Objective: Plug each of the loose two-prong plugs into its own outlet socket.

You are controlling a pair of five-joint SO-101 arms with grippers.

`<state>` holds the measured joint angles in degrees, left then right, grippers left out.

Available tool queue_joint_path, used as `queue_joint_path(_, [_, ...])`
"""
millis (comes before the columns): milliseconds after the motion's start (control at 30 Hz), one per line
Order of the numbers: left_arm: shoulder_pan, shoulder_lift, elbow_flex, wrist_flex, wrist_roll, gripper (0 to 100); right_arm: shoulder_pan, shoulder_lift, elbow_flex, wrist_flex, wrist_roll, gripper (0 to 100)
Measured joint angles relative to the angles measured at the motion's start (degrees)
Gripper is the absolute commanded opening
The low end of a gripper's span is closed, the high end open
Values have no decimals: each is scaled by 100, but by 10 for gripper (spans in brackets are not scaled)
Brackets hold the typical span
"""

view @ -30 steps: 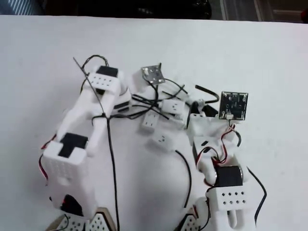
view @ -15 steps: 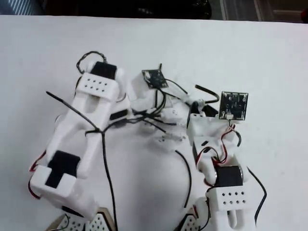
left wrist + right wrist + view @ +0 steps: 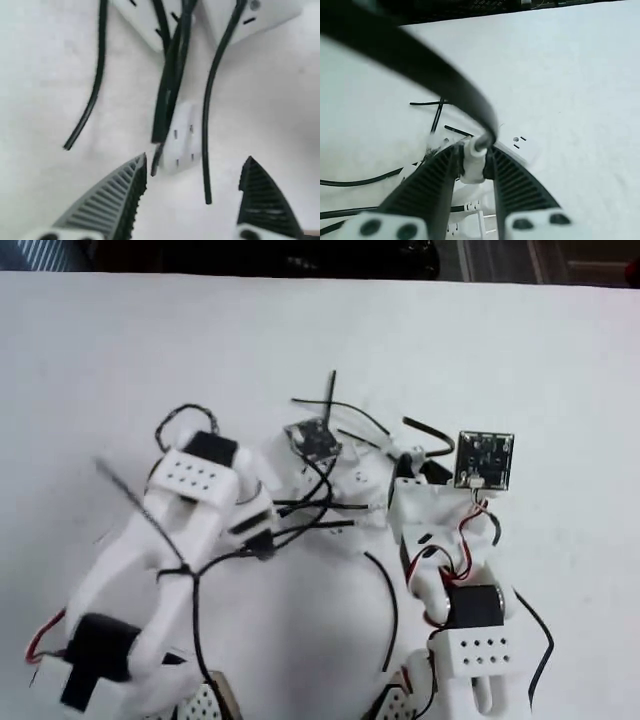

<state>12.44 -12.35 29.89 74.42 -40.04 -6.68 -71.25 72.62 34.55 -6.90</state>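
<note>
Several white outlet blocks (image 3: 356,480) lie tangled with black cords (image 3: 310,508) at the table's middle. In the left wrist view one outlet block (image 3: 182,142) with slots facing up lies just beyond my left gripper (image 3: 192,172), which stands open above the table with a black cord (image 3: 210,100) running between its fingers. Two more blocks (image 3: 250,20) lie farther off. My right gripper (image 3: 472,150) is shut on a white two-prong plug (image 3: 471,167) whose thick black cord (image 3: 420,65) arches away. A white outlet (image 3: 520,145) lies on the table just beyond that plug. The right gripper (image 3: 405,468) sits beside the cluster.
The white table (image 3: 520,350) spreads wide behind and to both sides of the cluster. A loose black cord (image 3: 385,605) curves toward the front between the two arm bases. The left arm's body (image 3: 190,510) leans in from the front left.
The left arm has drawn back toward the front left, and its wrist has swung nearer. The outlet blocks and cords have shifted with it. The right arm has stayed put.
</note>
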Motion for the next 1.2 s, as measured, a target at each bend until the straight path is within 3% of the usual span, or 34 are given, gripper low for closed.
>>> queue_joint_path(167, [-484, -158, 53, -501, 0, 317, -9, 0, 0, 0, 0, 17])
queue_joint_path(467, [-1108, 932, 53, -1178, -290, 313, -9, 0, 35, 0, 0, 17])
queue_joint_path(733, [-1389, 914, 35, -1275, -316, 313, -9, 0, 35, 0, 0, 17])
queue_joint_path(1000, [-1310, 316, -105, -774, -316, 313, -9, 0, 35, 0, 0, 17])
queue_joint_path(1200, [-475, -888, 237, -325, -88, 312, -9, 0, 35, 0, 0, 17])
